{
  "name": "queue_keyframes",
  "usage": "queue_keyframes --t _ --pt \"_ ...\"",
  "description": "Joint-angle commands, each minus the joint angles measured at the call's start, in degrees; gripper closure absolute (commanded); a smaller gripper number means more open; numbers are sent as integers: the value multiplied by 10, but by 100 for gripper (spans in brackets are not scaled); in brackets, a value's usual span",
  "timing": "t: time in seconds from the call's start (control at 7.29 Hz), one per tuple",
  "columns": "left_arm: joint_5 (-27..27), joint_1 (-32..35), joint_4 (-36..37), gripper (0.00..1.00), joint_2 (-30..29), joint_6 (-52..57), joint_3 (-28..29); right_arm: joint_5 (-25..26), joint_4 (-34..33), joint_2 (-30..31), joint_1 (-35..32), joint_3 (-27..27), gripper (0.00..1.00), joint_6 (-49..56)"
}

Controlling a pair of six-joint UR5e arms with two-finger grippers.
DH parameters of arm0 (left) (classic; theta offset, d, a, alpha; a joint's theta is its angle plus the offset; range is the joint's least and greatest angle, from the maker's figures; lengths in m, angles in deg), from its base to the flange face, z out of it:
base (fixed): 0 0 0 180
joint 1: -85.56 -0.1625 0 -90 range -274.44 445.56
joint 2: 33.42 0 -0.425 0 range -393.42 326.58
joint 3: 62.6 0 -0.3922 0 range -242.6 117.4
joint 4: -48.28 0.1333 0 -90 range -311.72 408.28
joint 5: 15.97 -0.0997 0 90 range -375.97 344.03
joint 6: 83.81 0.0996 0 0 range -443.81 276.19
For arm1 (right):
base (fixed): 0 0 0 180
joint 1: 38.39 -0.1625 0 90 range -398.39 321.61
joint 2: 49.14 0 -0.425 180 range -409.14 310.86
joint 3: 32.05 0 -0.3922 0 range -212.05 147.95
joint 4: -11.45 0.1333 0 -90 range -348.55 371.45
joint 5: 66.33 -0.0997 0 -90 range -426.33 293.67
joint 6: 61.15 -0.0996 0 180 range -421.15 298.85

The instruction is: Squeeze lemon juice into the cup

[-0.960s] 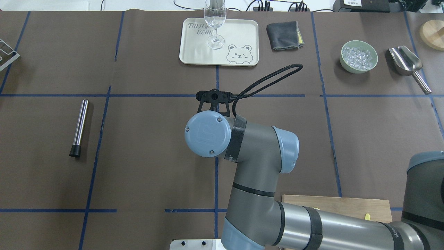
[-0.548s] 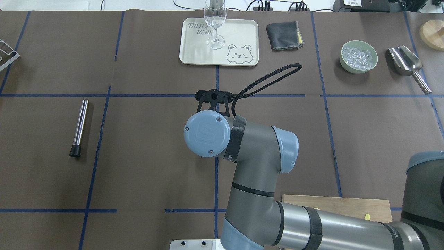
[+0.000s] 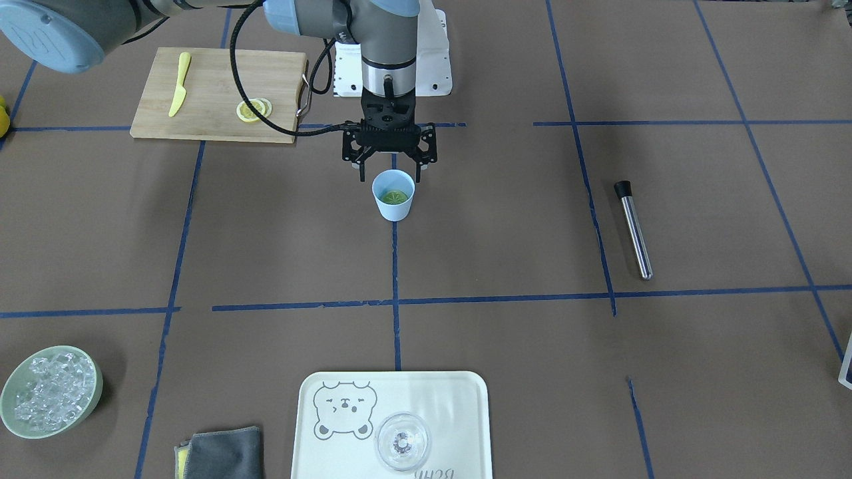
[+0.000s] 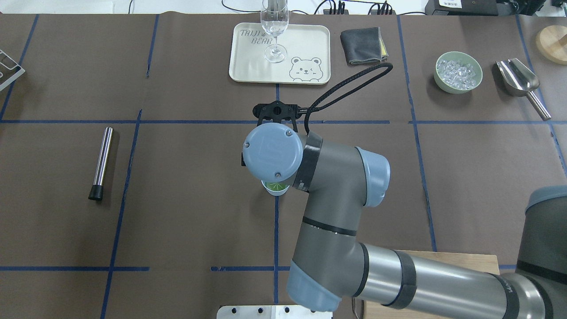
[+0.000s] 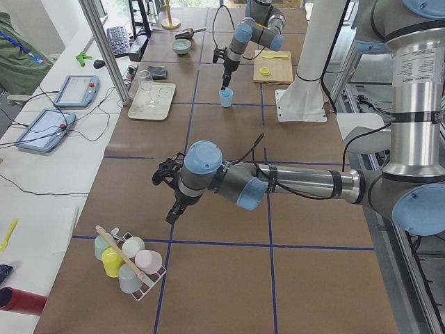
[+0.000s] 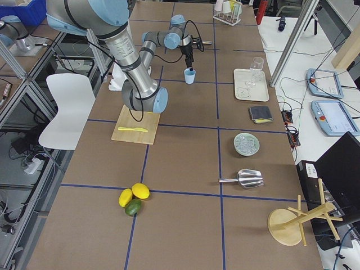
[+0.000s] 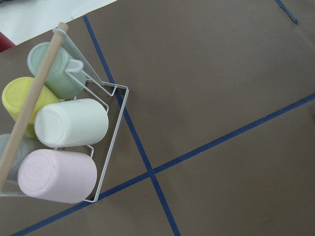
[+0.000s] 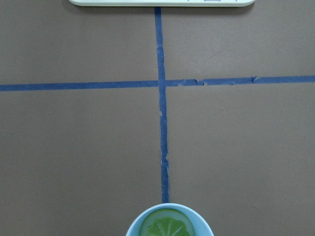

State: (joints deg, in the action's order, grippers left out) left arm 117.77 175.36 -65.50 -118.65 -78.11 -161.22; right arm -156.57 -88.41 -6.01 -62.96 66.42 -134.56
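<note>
The pale-blue cup [image 3: 393,199] stands on the brown table on a blue tape line. A lemon slice [image 3: 394,196] lies flat inside it and looks greenish; it also shows in the right wrist view [image 8: 167,227]. My right gripper [image 3: 391,174] hangs just above the cup's robot-side rim, open and empty, one finger on each side. In the overhead view the cup [image 4: 275,189] peeks out under the right wrist. My left gripper [image 5: 169,182] hovers near a rack of cups [image 7: 69,128]; I cannot tell whether it is open or shut.
A cutting board [image 3: 213,73] with more lemon slices [image 3: 253,110] and a yellow knife [image 3: 178,93] lies near the robot. A steel rod [image 3: 636,229], a tray [image 3: 466,399] with a stemmed glass [image 3: 403,440], a bowl of ice [image 3: 50,398] and a grey cloth [image 3: 223,452] stand around.
The right wrist has shifted toward the far side of the table and looks larger. The cup with the slice, hidden under it before, now shows.
</note>
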Motion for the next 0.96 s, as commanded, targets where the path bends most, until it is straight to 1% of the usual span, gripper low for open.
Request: queue_keyframes --t 0.0,0.14,0.27,0.41,0.55,0.69,0.82 --pt "-1 -2 4 0 -7 -3 1 -108 4 25 -100 1 0 131" --pt "1 -4 7 0 -12 -6 2 -144 4 47 -155 0 0 218" --pt "1 -20 57 0 -27 -12 -1 -206 4 77 -219 0 0 308" --pt "0 -33 136 0 -69 -63 -9 -260 5 116 -278 0 0 393" --pt "-1 -58 170 0 -92 -97 -24 -288 3 157 -338 -1 0 491" --pt "-1 -66 167 0 -106 -135 -40 -327 3 198 -399 -6 0 590" --pt "0 -66 150 0 -121 -137 -47 -365 -2 232 -474 -25 0 707"
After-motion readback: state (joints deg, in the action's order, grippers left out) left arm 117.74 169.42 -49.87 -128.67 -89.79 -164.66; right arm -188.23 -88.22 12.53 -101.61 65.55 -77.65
